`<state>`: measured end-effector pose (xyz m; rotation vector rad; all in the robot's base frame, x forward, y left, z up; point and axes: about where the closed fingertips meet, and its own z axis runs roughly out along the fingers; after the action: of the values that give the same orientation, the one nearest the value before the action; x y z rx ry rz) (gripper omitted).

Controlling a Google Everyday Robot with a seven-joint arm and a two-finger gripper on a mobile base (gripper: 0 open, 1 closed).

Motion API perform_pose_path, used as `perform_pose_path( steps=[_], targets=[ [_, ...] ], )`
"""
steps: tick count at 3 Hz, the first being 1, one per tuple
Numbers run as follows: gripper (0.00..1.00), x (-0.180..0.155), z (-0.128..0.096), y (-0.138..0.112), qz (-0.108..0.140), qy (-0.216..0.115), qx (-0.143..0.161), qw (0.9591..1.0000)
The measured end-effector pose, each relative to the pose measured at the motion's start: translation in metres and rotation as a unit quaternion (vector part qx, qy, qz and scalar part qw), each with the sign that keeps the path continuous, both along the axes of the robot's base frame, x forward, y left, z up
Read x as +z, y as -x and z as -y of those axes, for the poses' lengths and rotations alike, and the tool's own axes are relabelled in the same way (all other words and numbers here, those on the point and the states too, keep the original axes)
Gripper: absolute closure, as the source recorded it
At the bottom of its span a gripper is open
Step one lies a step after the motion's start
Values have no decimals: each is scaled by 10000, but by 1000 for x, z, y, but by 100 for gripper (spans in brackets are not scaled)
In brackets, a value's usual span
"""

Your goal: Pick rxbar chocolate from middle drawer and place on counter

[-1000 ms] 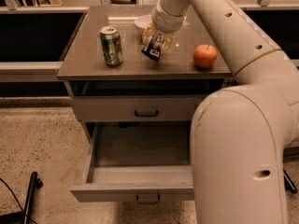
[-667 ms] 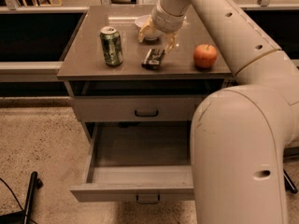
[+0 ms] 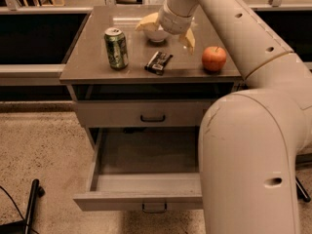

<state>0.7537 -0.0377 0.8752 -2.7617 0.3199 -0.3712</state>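
Note:
The rxbar chocolate (image 3: 158, 62), a small black bar with a white label end, lies flat on the counter (image 3: 92, 52) between the green can and the apple. My gripper (image 3: 167, 31) hangs above and just behind the bar, wide open and empty, its yellowish fingers (image 3: 187, 39) spread apart. The middle drawer (image 3: 146, 184) is pulled out below, with nothing in the part of its grey inside that shows. My big white arm covers the drawer's right part.
A green drink can (image 3: 116, 48) stands at the counter's left. A red apple (image 3: 214, 58) sits at the right. A white bowl (image 3: 157, 34) is behind the gripper. The drawer above (image 3: 153, 115) is shut. A black pole (image 3: 30, 204) lies on the floor at left.
The gripper held the bar tilted above the counter, then let it go; the bar now lies flat. The gripper has opened and risen back a little.

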Motion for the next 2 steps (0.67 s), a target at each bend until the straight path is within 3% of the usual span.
perform_pose_path(
  steps=[1,2],
  targets=[
    [0,8,5,-9,50,-80,-26,10000],
    [0,42,25,-20,377,-200,-135,9990]
  ],
)
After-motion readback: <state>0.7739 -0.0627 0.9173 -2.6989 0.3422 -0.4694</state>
